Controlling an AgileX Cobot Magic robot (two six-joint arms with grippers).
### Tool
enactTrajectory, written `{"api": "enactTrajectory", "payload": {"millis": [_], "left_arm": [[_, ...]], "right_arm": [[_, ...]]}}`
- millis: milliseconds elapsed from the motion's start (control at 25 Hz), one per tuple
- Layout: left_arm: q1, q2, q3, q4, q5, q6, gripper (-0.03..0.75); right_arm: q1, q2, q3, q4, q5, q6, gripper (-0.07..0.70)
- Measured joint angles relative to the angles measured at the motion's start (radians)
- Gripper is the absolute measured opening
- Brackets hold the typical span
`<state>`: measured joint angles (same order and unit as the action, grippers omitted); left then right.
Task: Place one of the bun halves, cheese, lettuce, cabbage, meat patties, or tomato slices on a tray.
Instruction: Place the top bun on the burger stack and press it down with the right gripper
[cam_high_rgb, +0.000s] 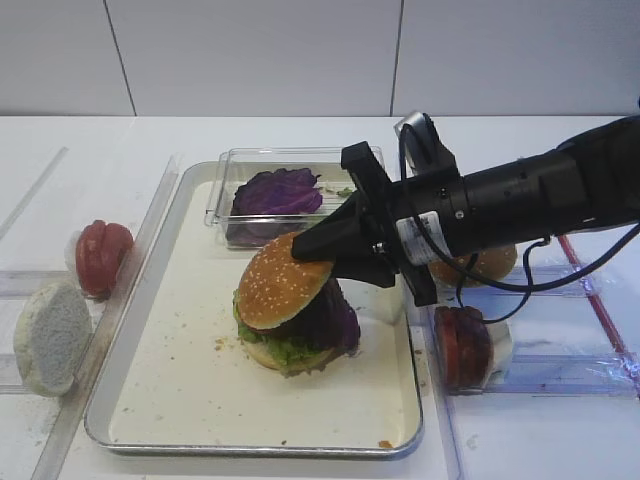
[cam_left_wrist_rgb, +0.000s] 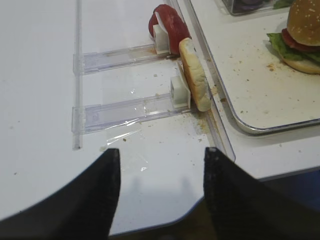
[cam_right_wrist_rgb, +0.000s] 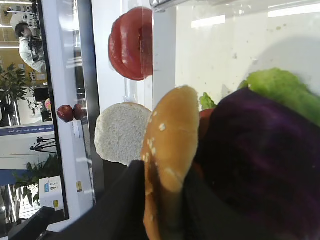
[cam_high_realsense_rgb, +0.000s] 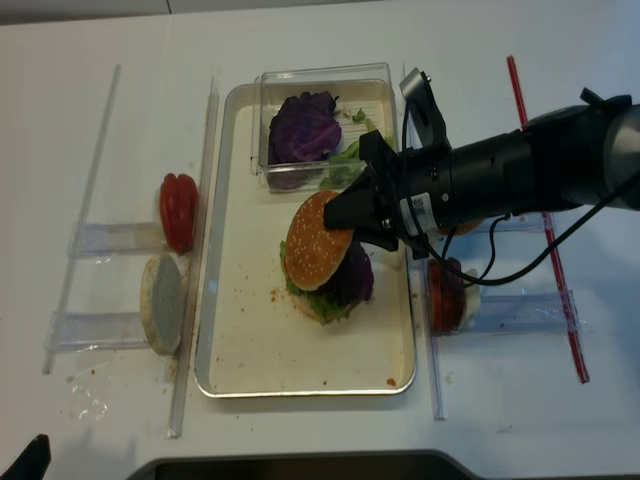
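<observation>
Sesame-speckled, domed golden-brown bun top (cam_high_rgb: 283, 281) sits tilted on a burger stack near the middle of the large rectangular shiny metal tray (cam_high_rgb: 190, 400), leaning down toward the left over a dark purple cabbage leaf (cam_high_rgb: 330, 318) and crinkly light-green lettuce (cam_high_rgb: 285, 349). The black right gripper (cam_high_rgb: 322, 248) reaches in from the right, and its fingertips sit at the bun's upper right edge. In the right wrist view the bun (cam_right_wrist_rgb: 169, 150) stands edge-on between the two dark fingers (cam_right_wrist_rgb: 120, 210), which lie against its two faces; whether they are pressing it or already slackened I cannot tell from this close, blurred angle.

At the tray's far end stands a small clear plastic box (cam_high_rgb: 235, 165) holding another purple cabbage leaf (cam_high_rgb: 277, 191). Left of the tray, outside its rim, a red tomato slice (cam_high_rgb: 102, 255) and a pale floury bun half (cam_high_rgb: 52, 336) stand upright in clear plastic holders (cam_left_wrist_rgb: 125, 107). Right of the tray, more red slices (cam_high_rgb: 462, 345) stand in another holder, and a second brown bun (cam_high_rgb: 490, 264) shows partly behind the arm.

The left gripper (cam_left_wrist_rgb: 160, 197) hangs over the bare white table (cam_left_wrist_rgb: 40, 75) well apart from the tray, its two dark fingers spread with nothing between them.
</observation>
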<state>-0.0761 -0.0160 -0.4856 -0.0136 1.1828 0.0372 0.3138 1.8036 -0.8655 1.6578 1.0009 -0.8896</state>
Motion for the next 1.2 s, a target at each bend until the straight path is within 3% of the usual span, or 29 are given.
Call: {"api": "enactTrajectory", "payload": {"millis": [400, 1200], "left_arm": [[0.000, 0.000, 0.000, 0.000, 0.000, 0.000, 0.358], [0.000, 0.000, 0.000, 0.000, 0.000, 0.000, 0.358]], "right_arm": [[-0.001, 0.000, 0.000, 0.000, -0.012, 0.003, 0.260], [-0.001, 0.000, -0.010, -0.057, -0.046, 0.056, 0.265]]}}
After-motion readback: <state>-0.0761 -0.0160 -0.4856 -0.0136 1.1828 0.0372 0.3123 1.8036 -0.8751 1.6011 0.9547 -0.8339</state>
